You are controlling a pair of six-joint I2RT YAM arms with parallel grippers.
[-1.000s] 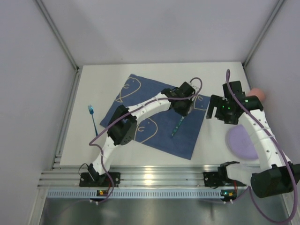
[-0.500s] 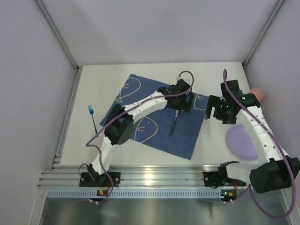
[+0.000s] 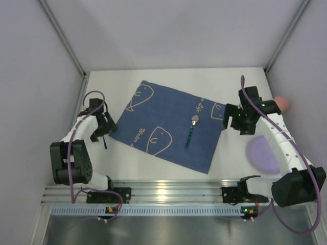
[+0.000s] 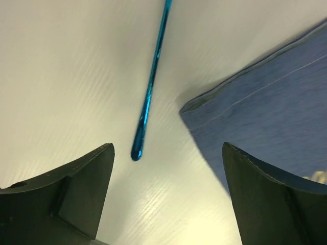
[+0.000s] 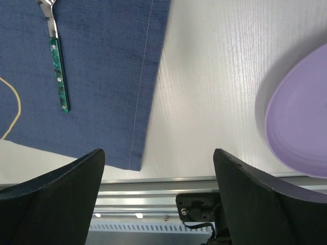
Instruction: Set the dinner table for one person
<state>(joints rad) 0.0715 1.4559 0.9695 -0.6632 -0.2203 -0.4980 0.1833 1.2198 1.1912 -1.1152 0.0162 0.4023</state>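
The white dinner table [image 3: 168, 79] carries a blue mat [image 3: 168, 122] with cream whale outlines. A green-handled utensil [image 3: 191, 133] with a silver head lies free on the mat's right part, its handle [image 5: 59, 76] also in the right wrist view. A shiny blue utensil [image 4: 150, 87] lies on the bare table left of the mat [image 4: 265, 102]. My left gripper [image 3: 101, 128] hovers over it, open, the handle's end just ahead of the gap [image 4: 167, 148]. Right of the mat, my right gripper [image 3: 236, 120] hangs open and empty [image 5: 158, 150] over the table.
A purple plate [image 3: 263, 155] lies at the right, near my right arm, and shows at the right edge of the right wrist view [image 5: 296, 122]. A pink object [image 3: 282, 103] sits by the right wall. The ridged aluminium rail [image 3: 163, 194] runs along the near edge.
My left gripper opened and let go of the green-handled utensil on the mat, then the arm swung left to the blue utensil. My right gripper stayed almost still.
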